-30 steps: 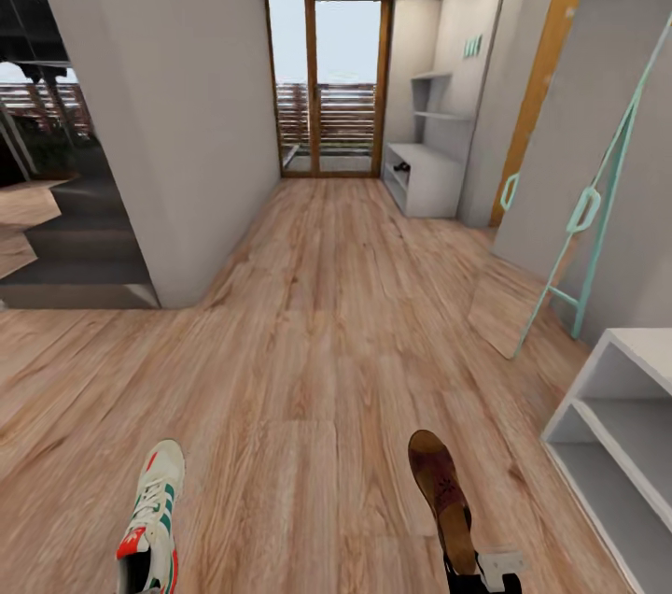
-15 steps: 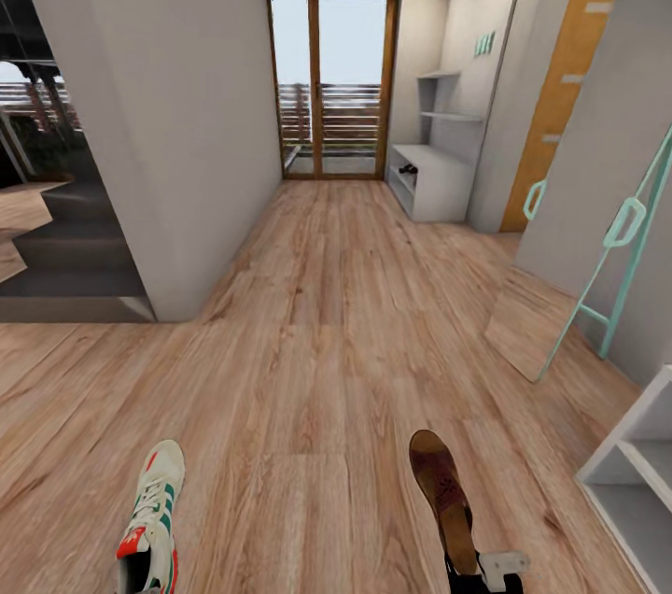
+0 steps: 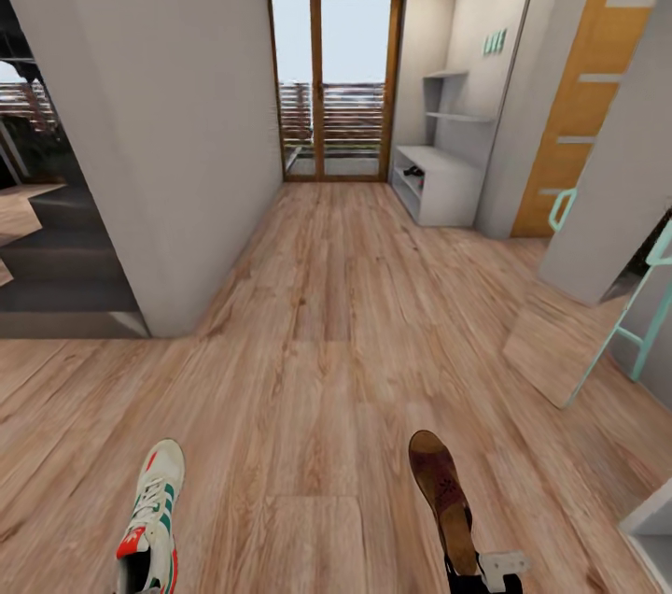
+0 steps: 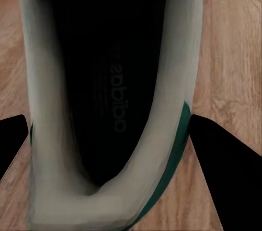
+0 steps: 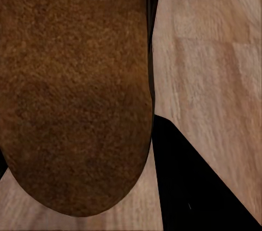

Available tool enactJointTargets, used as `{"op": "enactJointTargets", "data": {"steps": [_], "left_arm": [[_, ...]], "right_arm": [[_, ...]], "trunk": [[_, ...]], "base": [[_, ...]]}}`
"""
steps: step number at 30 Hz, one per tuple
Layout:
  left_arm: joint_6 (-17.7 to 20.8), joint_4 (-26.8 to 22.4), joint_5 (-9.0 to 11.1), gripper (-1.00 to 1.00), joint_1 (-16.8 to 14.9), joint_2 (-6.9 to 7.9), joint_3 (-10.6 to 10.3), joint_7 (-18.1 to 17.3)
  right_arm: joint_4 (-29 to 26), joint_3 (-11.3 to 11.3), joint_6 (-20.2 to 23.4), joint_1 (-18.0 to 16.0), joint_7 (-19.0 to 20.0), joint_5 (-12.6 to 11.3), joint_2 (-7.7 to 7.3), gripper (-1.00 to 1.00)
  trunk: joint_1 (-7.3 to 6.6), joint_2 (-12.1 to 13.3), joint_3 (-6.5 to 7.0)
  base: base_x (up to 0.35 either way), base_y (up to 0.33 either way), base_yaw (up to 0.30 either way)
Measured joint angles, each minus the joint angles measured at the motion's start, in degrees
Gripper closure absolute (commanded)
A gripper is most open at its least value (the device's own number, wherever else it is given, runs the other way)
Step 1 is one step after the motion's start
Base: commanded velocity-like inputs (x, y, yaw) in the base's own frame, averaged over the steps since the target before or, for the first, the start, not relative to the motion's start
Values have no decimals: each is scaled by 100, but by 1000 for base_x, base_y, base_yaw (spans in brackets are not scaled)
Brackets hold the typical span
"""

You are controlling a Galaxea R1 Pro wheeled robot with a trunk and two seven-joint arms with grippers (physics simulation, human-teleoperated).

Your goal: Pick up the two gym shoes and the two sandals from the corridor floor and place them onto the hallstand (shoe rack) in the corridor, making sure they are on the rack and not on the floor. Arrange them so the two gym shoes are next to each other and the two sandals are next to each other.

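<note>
An off-white gym shoe (image 3: pixel 151 519) with green stripes and a red heel hangs low on the left over the corridor floor (image 3: pixel 327 342). In the left wrist view my left gripper (image 4: pixel 109 119) is shut on the gym shoe (image 4: pixel 109 78) at its dark opening, one black finger (image 4: pixel 224 171) on each side. A brown sandal (image 3: pixel 441 493) hangs low on the right, with my right gripper (image 3: pixel 474 571) shut on its heel end. Its footbed (image 5: pixel 76 89) lies against a black finger (image 5: pixel 185 187). The pale grey hallstand (image 3: pixel 443 188) stands far down the corridor on the right.
A grey wall corner (image 3: pixel 173 202) juts in at the left. A glass door (image 3: pixel 336 80) closes the far end. On the right are an orange door (image 3: pixel 583 99), a leaning grey panel with a teal frame (image 3: pixel 611 230) and a white cabinet's corner (image 3: pixel 653 524).
The whole picture has shifted, so the camera moved: the white cabinet and teal frame slid toward the right edge. The shoe and the sandal keep their places in view, both still gripped.
</note>
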Motion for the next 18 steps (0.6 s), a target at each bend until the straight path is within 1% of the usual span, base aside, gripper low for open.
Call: {"op": "enactJointTargets", "data": {"steps": [12, 14, 18], "left_arm": [[1, 0, 0, 100, 3, 0, -1, 0], [1, 0, -5, 100, 2, 0, -3, 0], [0, -1, -7, 100, 2, 0, -2, 0]], "right_arm": [[-8, 0, 0, 0, 1, -8, 2, 100], [-8, 1, 0, 0, 0, -8, 2, 100], [-7, 6, -1, -1, 1, -8, 3, 100]], "trunk": [[0, 0, 0], [0, 0, 0], [0, 0, 0]], "base": [[339, 97, 3], [339, 97, 95], [339, 97, 208]]}}
